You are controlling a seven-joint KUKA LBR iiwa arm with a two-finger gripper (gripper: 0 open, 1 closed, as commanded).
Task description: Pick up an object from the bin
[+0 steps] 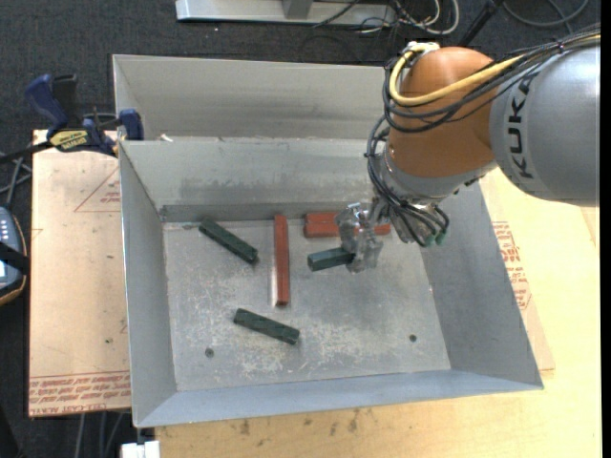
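Place: robotics lab, as I read it.
Robot: KUKA-marked arm (544, 132) above and to the right of the gripper (361, 246).
Floor: dark carpet (95, 17), loose cables (420, 3) well behind the gripper.

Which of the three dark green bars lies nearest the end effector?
The dark green bar right of the red stick; its end reaches the end effector.

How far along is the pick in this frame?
Done: the approach. The claw sits low in the bin, at the right end of a short dark green bar, just in front of a red block. In hand: the grasp, though whether the claw grips the bar cannot be told. Left: the lift; the bar appears to lie on the bin floor.
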